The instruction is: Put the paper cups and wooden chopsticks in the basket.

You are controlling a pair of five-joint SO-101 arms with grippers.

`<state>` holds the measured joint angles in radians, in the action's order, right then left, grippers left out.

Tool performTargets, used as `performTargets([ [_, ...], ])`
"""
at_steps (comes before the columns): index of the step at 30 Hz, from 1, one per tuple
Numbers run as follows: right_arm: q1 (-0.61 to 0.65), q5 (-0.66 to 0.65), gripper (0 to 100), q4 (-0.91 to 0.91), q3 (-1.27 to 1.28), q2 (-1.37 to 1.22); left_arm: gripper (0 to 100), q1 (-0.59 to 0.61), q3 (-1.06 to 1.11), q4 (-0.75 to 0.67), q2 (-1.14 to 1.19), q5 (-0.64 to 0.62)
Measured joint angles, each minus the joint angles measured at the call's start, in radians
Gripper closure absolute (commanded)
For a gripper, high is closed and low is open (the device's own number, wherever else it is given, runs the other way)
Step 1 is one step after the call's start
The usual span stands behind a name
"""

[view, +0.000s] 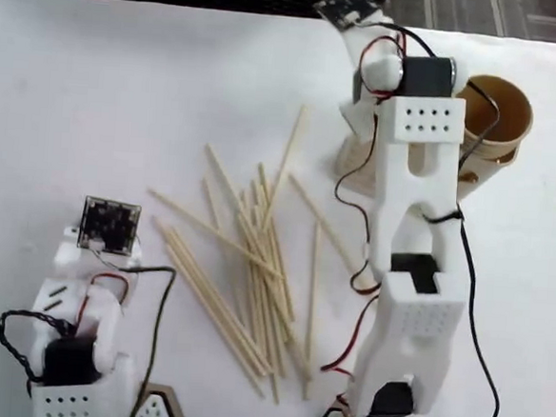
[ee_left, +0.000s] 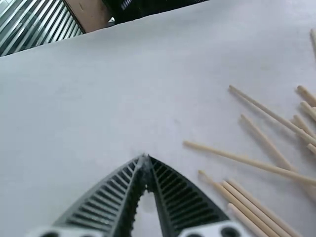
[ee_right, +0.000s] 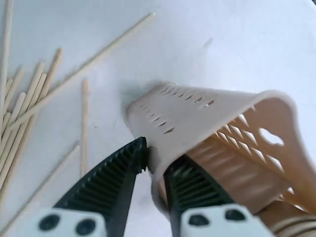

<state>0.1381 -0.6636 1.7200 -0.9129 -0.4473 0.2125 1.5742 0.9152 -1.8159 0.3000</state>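
- Wooden chopsticks (view: 261,284): these are lying loose in a flat scatter mid-tabletop (view: 95,91), between the two arms. They are likely light, stiff, thin and prone to rolling, so you are best pinching one across its middle.
- Long axes: most are running from far edge to near edge, slightly slanted, and several are crossing the pile diagonally.
- Basket (ee_right: 207,118): perforated and tipping off upright at the far right. It is probably light and slightly flexible.
- Paper cup (view: 500,109): sitting inside the basket, mouth up, easily crushed.
- Right end effector (ee_right: 155,158): pinching the basket's wall.
- Left end effector (ee_left: 145,160): pressed together over bare tabletop beside the sticks.
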Motion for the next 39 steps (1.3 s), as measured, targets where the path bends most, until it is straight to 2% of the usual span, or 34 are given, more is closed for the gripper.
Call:
performTargets([
  [12,0.005,-0.212,97.0,0.0,0.304,0.196,98,0.0,0.0,0.0,0.0,0.0],
  [18,0.003,-0.212,77.6,0.0,0.304,0.267,98,0.0,0.0,0.0,0.0,0.0],
  [20,0.005,-0.164,75.1,0.0,0.304,0.318,98,0.0,0.0,0.0,0.0,0.0],
  [24,0.018,-0.066,77.6,0.0,0.305,0.453,98,0.0,0.0,0.0,0.0,0.0],
  [30,0.16,0.043,81.7,0.0,0.311,0.657,98,0.0,0.0,0.0,0.0,0.0],
  [35,0.298,0.241,82.2,0.0,0.359,0.724,98,0.0,0.0,0.0,0.0,0.0],
  [39,0.361,0.379,82.0,0.0,0.479,0.701,98,0.002,0.0,0.0,0.0,0.0],
])
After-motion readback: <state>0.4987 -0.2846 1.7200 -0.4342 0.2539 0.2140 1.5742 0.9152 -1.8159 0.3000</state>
